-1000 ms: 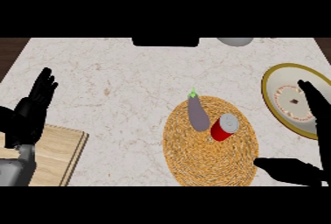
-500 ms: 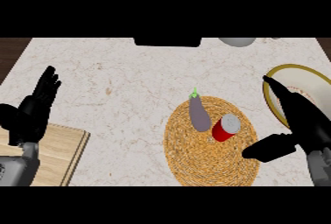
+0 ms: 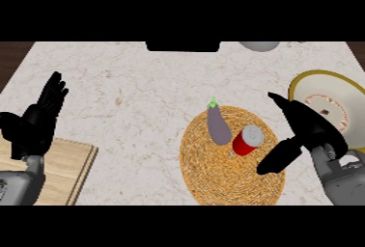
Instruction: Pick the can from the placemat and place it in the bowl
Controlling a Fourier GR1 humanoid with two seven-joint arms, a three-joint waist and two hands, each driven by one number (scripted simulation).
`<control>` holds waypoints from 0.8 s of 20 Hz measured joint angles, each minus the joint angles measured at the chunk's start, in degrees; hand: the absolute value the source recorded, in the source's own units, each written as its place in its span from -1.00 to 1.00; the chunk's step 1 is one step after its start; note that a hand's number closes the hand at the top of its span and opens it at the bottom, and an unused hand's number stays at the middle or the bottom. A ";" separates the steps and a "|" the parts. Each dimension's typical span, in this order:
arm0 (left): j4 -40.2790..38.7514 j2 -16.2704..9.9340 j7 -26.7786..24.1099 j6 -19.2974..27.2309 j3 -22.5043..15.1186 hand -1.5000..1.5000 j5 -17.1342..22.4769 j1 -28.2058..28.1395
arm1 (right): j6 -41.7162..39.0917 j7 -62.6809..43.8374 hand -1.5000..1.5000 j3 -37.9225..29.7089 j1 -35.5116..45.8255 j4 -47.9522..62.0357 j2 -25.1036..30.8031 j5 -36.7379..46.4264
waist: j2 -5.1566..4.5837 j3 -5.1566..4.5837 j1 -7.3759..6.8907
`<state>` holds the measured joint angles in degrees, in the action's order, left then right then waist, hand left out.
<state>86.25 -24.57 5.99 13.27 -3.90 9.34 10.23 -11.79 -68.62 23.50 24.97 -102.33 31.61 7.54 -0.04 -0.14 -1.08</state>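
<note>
Head view: marble-patterned counter point(image 3: 143, 82) seen steeply from above, both forearms coming in from the lower edge
Placemat: round woven straw placemat point(image 3: 228, 169) right of centre, lying flat on the counter
Can: red can point(image 3: 247, 141) with a silver top, on the placemat's upper right part, standing upright, touched by neither hand
Eggplant: purple eggplant point(image 3: 217, 125) with a green stem tip pointing away from the robot, lying on the placemat just left of the can, close beside it
Bowl: cream bowl with a yellow rim point(image 3: 314, 79) at the counter's right edge, partly hidden behind the right hand
Right hand: black right hand point(image 3: 310, 128) just right of the can, above the placemat's right edge, fingers straight and pointing up-left, thumb spread down towards the mat, holding nothing
Left hand: black left hand point(image 3: 39, 120) resting at the left edge, fingers straight and up, holding nothing
Cutting board: light wooden cutting board point(image 3: 64, 164) at lower left, partly under the left forearm
Far edge: a grey rounded object point(image 3: 258, 46) and a dark rectangular shape point(image 3: 182, 46), both cut off by the view's top
</note>
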 measured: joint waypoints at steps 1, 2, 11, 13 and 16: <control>-0.33 0.14 -0.12 0.09 0.17 0.00 -0.14 0.00 | -0.17 0.18 -1.00 0.57 0.36 0.59 0.25 0.36 | 0.01 0.01 0.14; -0.38 0.06 -0.05 -0.11 0.33 0.00 -0.11 0.00 | -0.21 0.33 -1.00 1.37 1.53 1.85 0.03 1.37 | 0.00 0.02 0.09; -0.44 0.98 -0.89 -0.87 1.25 0.00 -0.94 -0.99 | 0.25 1.81 -1.00 5.69 3.78 7.23 -2.81 9.27 | 0.08 0.08 0.66; -0.12 0.71 -0.76 -1.46 1.90 0.00 -0.65 -1.29 | 0.67 1.82 -1.00 6.46 2.79 7.87 -4.40 10.18 | 0.11 0.09 0.73; 1.23 0.86 0.16 -1.54 2.16 0.00 -0.84 -1.89 | 0.80 1.72 -1.00 6.59 2.00 8.30 -6.02 10.65 | 0.15 0.10 0.80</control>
<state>87.49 -23.71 6.15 11.73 -1.73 8.50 8.34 -10.99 -66.91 30.08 26.96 -94.02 25.60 18.19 0.10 -0.04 -0.28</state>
